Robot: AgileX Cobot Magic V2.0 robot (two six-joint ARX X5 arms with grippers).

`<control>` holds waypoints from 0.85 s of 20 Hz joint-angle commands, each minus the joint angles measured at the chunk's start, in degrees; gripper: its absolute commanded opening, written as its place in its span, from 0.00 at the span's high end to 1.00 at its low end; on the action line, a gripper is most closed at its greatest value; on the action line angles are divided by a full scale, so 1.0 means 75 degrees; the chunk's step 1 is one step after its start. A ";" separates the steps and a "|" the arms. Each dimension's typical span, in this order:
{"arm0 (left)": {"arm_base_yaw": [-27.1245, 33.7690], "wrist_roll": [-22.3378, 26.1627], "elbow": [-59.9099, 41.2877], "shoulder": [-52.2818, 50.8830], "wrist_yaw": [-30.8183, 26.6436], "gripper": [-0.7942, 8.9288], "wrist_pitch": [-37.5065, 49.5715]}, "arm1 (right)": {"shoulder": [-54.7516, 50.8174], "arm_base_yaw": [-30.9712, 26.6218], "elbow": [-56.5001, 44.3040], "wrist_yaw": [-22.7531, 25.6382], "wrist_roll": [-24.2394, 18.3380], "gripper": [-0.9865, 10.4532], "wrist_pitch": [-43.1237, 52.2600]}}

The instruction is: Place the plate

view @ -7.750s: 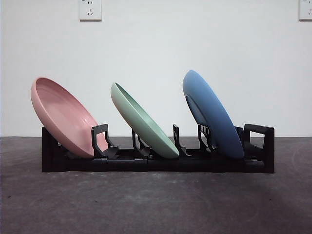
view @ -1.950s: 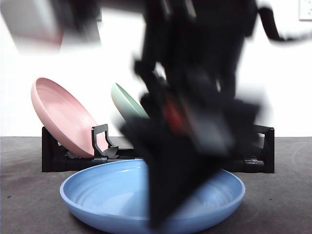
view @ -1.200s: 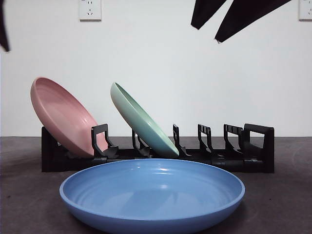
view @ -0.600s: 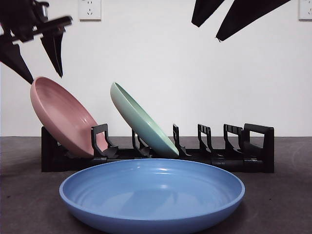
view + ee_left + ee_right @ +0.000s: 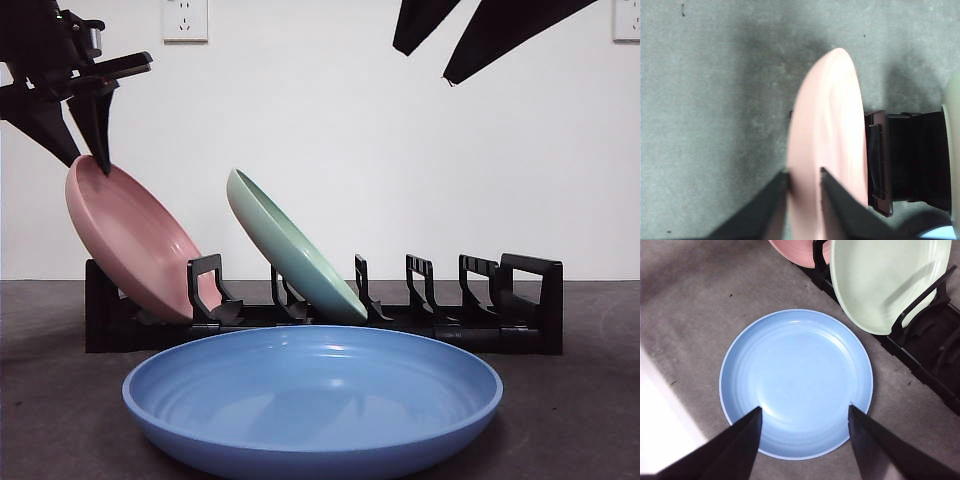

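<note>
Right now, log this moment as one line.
left pincer: jaws astride pink plate rim, in rack | right pincer: open, high above blue plate, flat on table | green plate: racked

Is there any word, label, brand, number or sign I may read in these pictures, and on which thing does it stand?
None can be read.
Pink plate, green plate, blue plate: plain, no print.
Rack: no label visible.
Wall sockets: no legible marking.
Left tool and right tool: no text shows.
</note>
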 commanded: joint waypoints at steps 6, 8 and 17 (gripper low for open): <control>-0.0020 0.0154 0.0670 0.0154 -0.0271 0.90 -0.0431 | 0.0061 0.0067 0.0070 0.0020 0.0111 0.68 0.0038; -0.0020 0.0315 0.1110 0.0154 -0.0752 0.90 -0.0889 | 0.0061 0.0067 0.0070 0.0020 0.0108 0.68 0.0035; 0.0020 0.0793 0.2530 0.0073 -0.2014 0.90 -0.3139 | 0.0061 0.0067 0.0070 0.0055 0.0099 0.68 0.0041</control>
